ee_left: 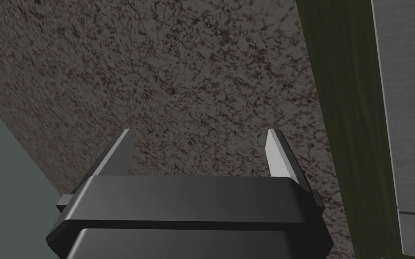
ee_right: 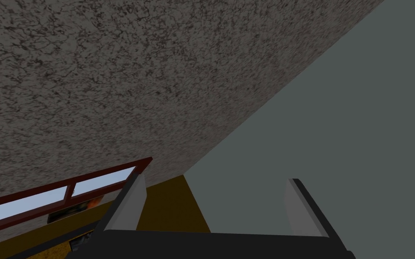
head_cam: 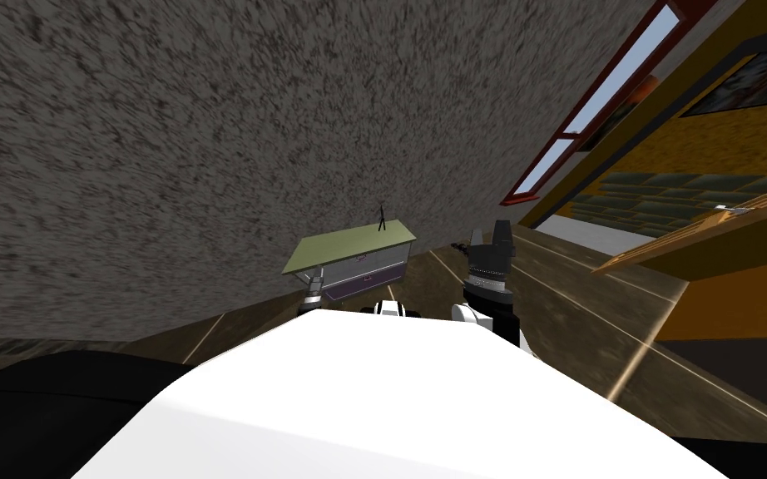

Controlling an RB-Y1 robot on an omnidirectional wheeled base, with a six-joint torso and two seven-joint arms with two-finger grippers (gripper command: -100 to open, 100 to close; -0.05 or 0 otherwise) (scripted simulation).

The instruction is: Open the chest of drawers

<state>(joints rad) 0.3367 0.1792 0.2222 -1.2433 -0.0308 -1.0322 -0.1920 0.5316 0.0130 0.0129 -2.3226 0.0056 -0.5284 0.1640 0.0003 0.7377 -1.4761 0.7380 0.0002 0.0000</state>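
Left wrist view: the left claw (ee_left: 200,135) is held open beside a front corner of the olive-topped, grey-fronted chest of drawers (ee_left: 332,112), likely readied for a drawer, while the right claw (ee_right: 215,189) is raised aside, open.

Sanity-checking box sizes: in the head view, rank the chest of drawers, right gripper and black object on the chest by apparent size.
1. chest of drawers
2. right gripper, flattered by being nearer the camera
3. black object, thin and smallest

Location type: domestic room. Indicators: a low chest of drawers (head_cam: 355,256) with an olive top, set against a rough grey speckled wall (head_cam: 207,125); a wooden plank floor (head_cam: 573,308); a red-framed window (head_cam: 615,87); a framed picture (head_cam: 752,79) on an ochre wall (head_cam: 731,133).
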